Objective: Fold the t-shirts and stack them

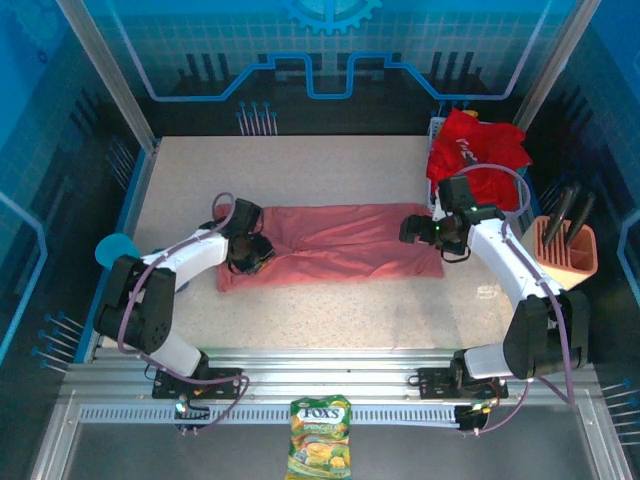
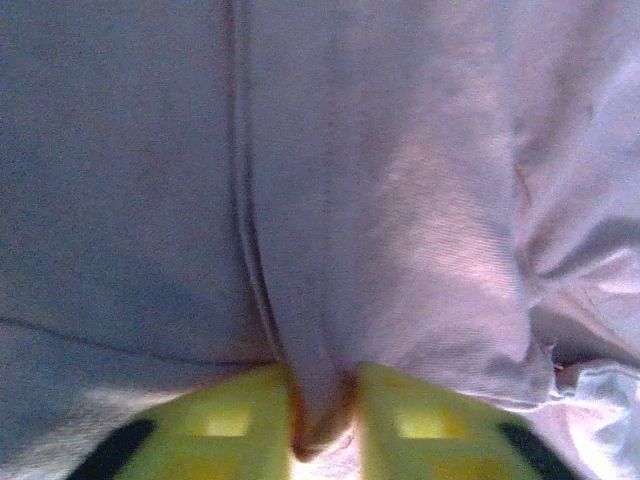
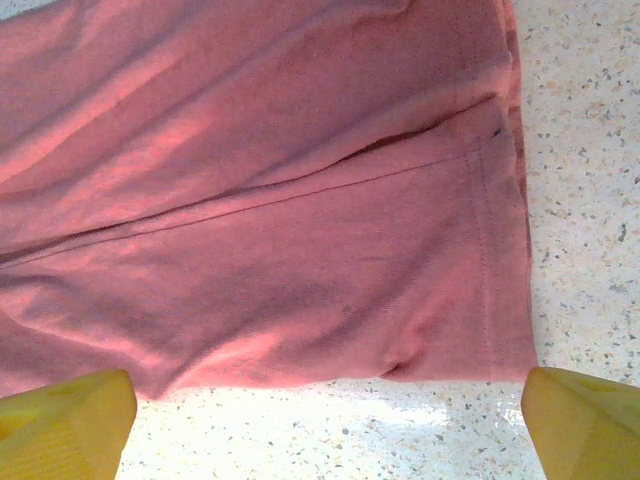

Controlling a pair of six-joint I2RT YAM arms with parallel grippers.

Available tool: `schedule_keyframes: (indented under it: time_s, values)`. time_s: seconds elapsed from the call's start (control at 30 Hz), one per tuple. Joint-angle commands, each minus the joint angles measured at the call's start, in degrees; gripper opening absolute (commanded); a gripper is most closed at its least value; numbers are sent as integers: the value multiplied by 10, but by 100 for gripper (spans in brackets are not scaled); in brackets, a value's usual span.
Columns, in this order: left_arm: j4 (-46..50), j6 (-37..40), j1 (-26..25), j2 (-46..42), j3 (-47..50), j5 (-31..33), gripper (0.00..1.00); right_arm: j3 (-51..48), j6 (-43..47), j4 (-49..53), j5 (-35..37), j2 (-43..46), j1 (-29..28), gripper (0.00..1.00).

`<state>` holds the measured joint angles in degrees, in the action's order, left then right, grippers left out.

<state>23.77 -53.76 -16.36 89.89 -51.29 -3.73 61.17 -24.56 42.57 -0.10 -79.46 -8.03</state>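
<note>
My left gripper (image 2: 322, 425) pinched a fold of the pink shirt (image 1: 340, 245) lying across the table (image 1: 350, 320). My right gripper (image 3: 322, 425) hung open over its other end, and I judged it needed a matching edge grip before lifting.

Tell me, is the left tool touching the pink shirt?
Touching. In the left wrist view the left tool pinches a fold of the pink shirt between its fingers.

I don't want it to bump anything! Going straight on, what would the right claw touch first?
Probably the hemmed edge of the pink t-shirt: the open right claw points down at it. Bare table lies just beside, so I can't be sure.
</note>
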Motion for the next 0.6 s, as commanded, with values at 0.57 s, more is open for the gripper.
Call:
schedule_keyframes:
  time_s: [0.57]
  values:
    - [70, 59, -3, 176, -305, 26, 3, -16, 9, 5, -33, -2, 12, 100]
